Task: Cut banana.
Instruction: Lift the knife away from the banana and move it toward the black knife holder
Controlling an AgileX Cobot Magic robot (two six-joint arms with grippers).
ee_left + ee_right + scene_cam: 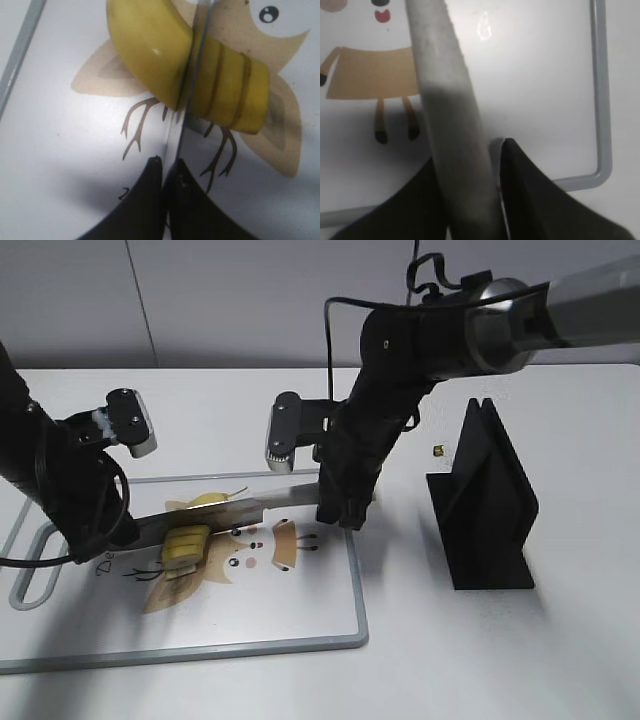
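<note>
A small yellow banana [205,501] lies on the white cutting board [355,585]. Its cut round slices [187,548] sit in front of the knife blade [250,508]. In the left wrist view the blade [192,85] stands edge-on in the banana, between the whole part [145,45] and the slices [232,87]. My right gripper [340,508] is shut on the knife's grey handle [451,115], as the right wrist view [470,150] shows. My left gripper [112,533] is shut on the blade's far end in the left wrist view [168,167].
The board has a grey rim [601,100] and a tan cartoon deer print [272,546]. A black knife stand [490,510] is on the table to the right. A small gold object [438,451] lies behind it.
</note>
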